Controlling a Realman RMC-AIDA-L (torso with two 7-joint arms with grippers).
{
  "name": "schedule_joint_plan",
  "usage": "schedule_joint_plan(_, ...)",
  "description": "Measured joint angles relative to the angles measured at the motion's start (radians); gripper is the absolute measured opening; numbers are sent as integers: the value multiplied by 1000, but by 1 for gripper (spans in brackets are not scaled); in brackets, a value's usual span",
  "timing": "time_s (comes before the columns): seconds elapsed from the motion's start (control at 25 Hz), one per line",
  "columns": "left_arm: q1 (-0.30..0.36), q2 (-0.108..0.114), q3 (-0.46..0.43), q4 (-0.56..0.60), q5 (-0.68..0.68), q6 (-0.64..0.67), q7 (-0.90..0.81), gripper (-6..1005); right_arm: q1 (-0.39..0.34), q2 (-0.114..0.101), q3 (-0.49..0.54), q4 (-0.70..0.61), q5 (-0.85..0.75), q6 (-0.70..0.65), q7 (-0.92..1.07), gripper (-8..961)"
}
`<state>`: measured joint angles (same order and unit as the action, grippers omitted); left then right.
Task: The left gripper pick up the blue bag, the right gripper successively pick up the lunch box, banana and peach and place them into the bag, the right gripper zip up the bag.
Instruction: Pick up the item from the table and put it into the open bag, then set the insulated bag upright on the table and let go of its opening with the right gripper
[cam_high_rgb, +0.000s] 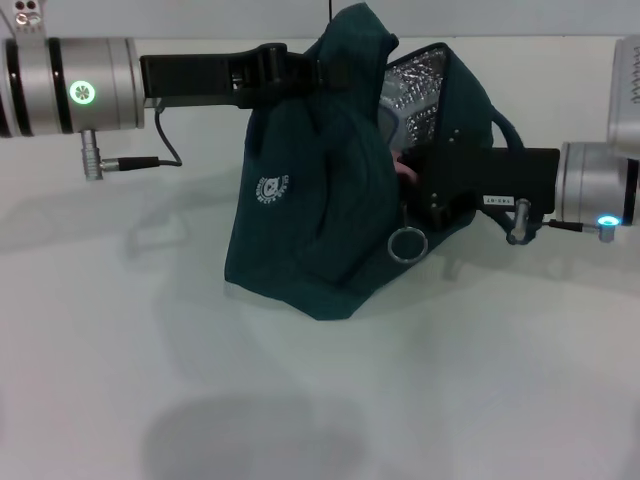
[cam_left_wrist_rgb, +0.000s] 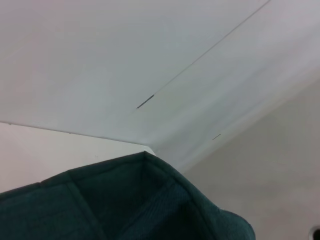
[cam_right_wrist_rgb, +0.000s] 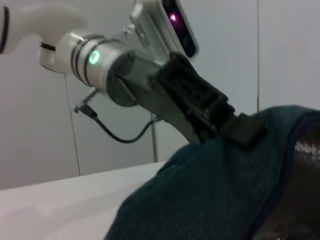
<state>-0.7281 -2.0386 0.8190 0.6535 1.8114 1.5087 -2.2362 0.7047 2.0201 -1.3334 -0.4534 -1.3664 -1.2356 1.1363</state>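
Left gripper (cam_high_rgb: 300, 68) is pinching the bag (cam_high_rgb: 320, 200) at its top edge, jaws clamped on fabric. Right gripper (cam_high_rgb: 425, 190) is at the bag's open mouth; its jaws are hiding from view, state unclear. Bare surface (cam_high_rgb: 300, 400) is lying all around.

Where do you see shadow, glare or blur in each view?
Head view: a soft shadow lies on the table in front of the bag, and its foil lining glints. Left wrist view: only dark bag fabric against walls with soft shadow bands at right. Right wrist view: the left gripper looks soft, its green light glowing.
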Motion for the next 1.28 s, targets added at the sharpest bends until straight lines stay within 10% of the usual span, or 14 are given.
schedule_joint_plan(0.52,-4,0,-2,0,0,-1,-6,48,-99,6,0,-132,60,-15,-12,105)
schedule_joint_plan(1.28,-2,3,-1,0,0,-1,-1,49,-201,-6,-1,-130,238,-41,-175,683)
